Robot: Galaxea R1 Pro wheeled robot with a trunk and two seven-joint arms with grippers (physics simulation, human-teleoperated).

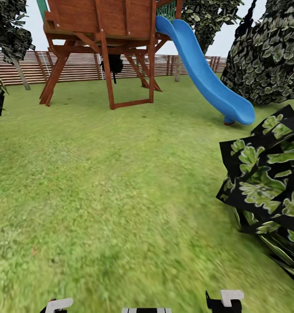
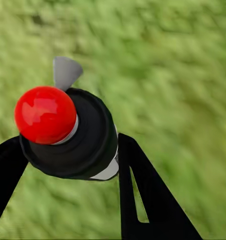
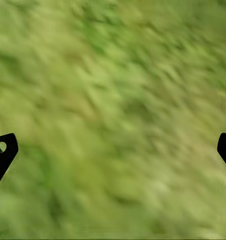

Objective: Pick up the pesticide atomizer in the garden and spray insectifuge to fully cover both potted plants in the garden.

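The left end effector point(image 2: 67, 165) grips a red-capped pesticide atomizer point(image 2: 67, 132) over the lawn point(image 1: 112, 187), the right end effector point(image 3: 113, 150) spread open.

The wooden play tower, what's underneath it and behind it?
Under the wooden play tower lies shaded lawn, with a dark shape hanging between its legs. Behind it runs the slatted fence. Its platform and beams hide part of the fence.
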